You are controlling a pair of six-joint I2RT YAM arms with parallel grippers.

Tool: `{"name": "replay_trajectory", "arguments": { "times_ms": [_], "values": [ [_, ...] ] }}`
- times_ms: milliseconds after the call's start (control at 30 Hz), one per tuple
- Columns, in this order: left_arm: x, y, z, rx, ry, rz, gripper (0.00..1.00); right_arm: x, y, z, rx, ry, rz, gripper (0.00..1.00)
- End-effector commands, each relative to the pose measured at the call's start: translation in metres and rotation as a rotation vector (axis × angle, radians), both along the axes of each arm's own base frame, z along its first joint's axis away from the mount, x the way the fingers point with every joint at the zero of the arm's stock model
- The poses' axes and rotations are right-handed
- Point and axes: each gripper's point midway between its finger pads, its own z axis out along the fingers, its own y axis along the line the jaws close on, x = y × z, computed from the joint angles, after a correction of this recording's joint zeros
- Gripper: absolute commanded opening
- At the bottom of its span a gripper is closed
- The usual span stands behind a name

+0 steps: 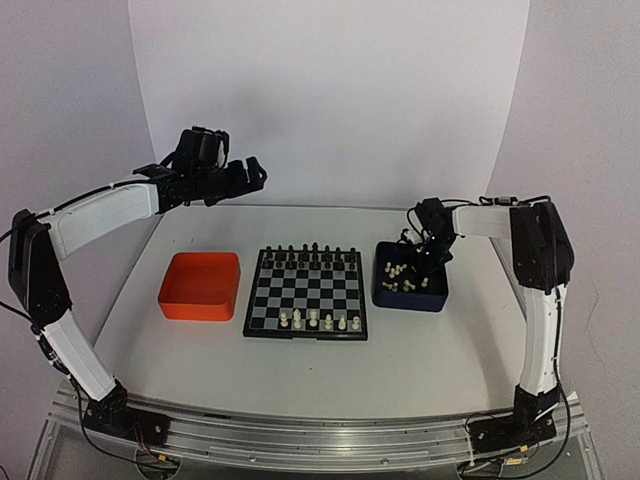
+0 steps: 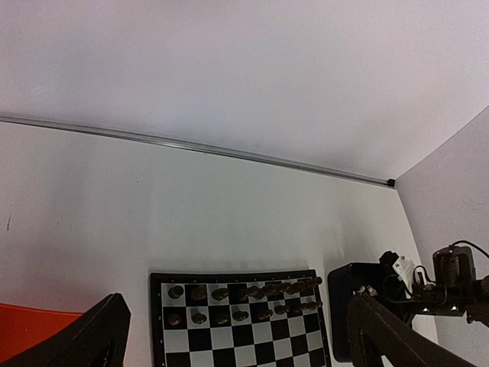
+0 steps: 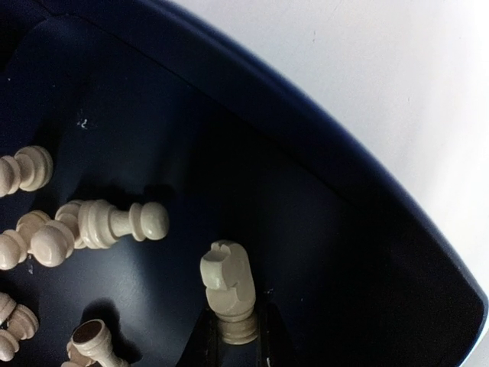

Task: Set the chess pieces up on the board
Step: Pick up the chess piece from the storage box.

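Where I see the board (image 1: 305,293): flat square, black and silvery checks, black rim.
Chess pieces (image 1: 313,320): tiny, cream, turned; several on board's near row, others tumbled in dark blue tray (image 1: 410,298) just right of board.
Right gripper (image 3: 233,340): in that tray, jaws clamped on one cream piece (image 3: 228,287) at its ringed base.
Left gripper (image 1: 240,175): raised beyond board's far-left corner, jaws wide apart.
Orange tray (image 1: 200,300): glossy, left of board.

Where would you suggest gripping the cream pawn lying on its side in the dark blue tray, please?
Take the pawn by its slim neck, between round head and base, tool coming straight down, fingers across its length. It lies flat, head toward bare floor of the tray; other pieces crowd its base end.
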Motion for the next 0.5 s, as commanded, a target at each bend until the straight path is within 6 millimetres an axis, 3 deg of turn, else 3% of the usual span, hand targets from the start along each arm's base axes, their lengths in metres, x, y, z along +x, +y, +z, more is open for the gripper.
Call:
{"name": "replay_trajectory", "arguments": {
  "times_ms": [0,267,367,467],
  "values": [
    [-0.011,-0.009,0.03,-0.038,-0.087,-0.089,1.0,-0.004,0.015,0.044,0.101,-0.061,0.004,0.0],
    [-0.024,-0.026,0.035,-0.013,-0.153,-0.24,1.0,-0.037,0.031,0.104,0.268,-0.101,0.034,0.0],
    [-0.04,-0.048,0.045,-0.02,-0.222,-0.418,1.0,-0.058,0.044,0.132,0.384,-0.088,0.066,0.0],
    [-0.069,-0.079,0.046,-0.019,-0.302,-0.699,1.0,-0.083,0.073,0.164,0.591,-0.021,0.125,0.0]
  ]
}}
